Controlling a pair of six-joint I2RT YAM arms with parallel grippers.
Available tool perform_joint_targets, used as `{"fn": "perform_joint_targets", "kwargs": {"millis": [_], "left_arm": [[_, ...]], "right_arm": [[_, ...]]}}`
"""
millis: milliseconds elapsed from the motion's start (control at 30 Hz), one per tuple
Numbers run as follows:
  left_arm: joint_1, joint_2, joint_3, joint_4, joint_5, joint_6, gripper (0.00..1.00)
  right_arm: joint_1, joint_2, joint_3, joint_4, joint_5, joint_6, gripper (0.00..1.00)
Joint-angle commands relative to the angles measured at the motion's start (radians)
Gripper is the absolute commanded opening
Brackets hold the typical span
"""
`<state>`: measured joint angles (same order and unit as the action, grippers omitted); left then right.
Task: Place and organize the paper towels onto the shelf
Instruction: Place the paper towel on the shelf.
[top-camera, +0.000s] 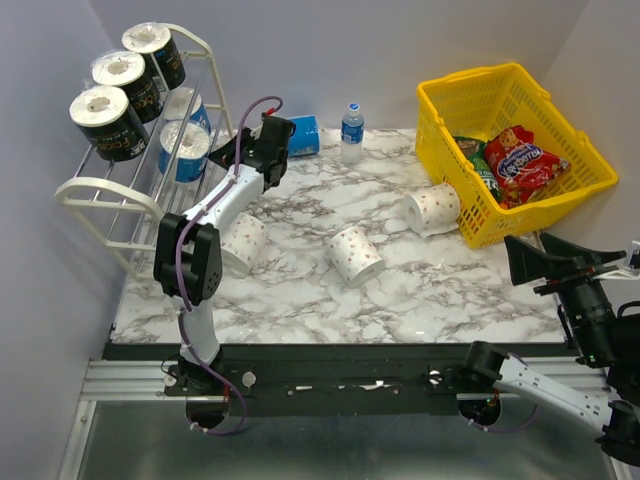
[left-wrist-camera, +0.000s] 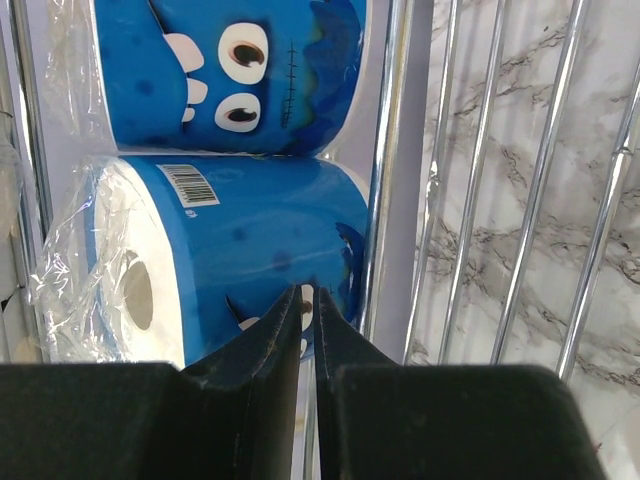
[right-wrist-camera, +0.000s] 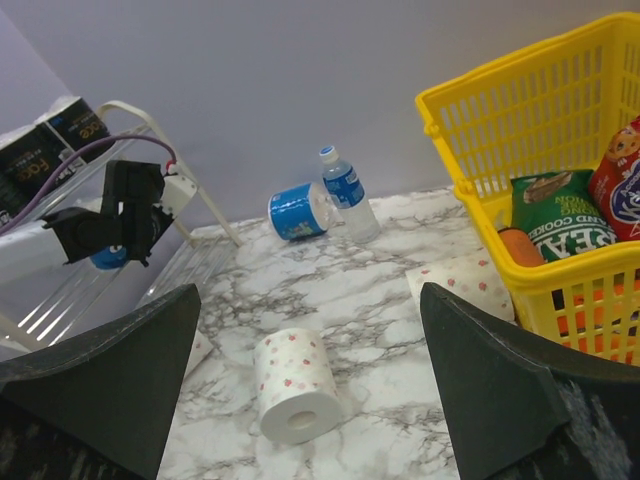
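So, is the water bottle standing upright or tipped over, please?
Upright: the water bottle stands on its base, cap pointing up.

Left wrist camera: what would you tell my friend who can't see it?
Two blue paper towel rolls stand side by side on the shelf bars, with the shut left gripper pointing at the nearer one. Marble table shows beyond.
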<state>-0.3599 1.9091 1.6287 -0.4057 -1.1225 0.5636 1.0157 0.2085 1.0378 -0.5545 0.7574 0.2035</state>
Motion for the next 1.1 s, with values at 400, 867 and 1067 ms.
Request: {"fn": "perform_joint_targets", "kwargs": {"millis": [400,867,1067], "left_arm": [[0.044,-0.005,-0.027,0.018,-0.017,-0.022,0.19],[0.047,-0.019,-0.027,-0.018,-0.043,-0.034,0.19],[0.049,-0.033,-0.018,-0.036,-0.06,-0.036,0.18]], "right_arm": [[0.006,0.054,0.062,0.001,0.085,-0.081,1.0],[0.007,0.04,0.061,-0.008,0.071,-0.067,1.0],[0.006,0.019,0.054,-0.024,0.072,-0.053,1.0]]}}
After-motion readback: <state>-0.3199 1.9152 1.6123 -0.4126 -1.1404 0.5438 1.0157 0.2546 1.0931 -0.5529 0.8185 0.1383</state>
